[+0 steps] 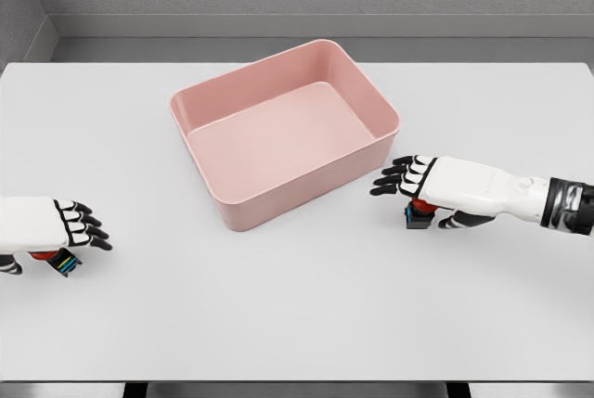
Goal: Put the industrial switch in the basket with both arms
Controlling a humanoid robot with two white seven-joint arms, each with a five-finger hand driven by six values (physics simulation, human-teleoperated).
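A pink rectangular basket (232, 201) sits open at the middle of the white table. My left hand (85, 229) hovers at the lower left with its black-tipped fingers stretched out. Under its palm lies a small industrial switch (58, 260) with a red top and coloured marks, mostly hidden. My right hand (397, 179) is just right of the basket, fingers extended toward it. A second switch (419, 213), red button on a dark body, lies beneath that palm. Neither hand's fingers close around its switch.
The white table (297, 324) reaches the front edge near the bottom of the view. A grey wall runs behind it. The basket's near right corner is a short way from my right fingertips.
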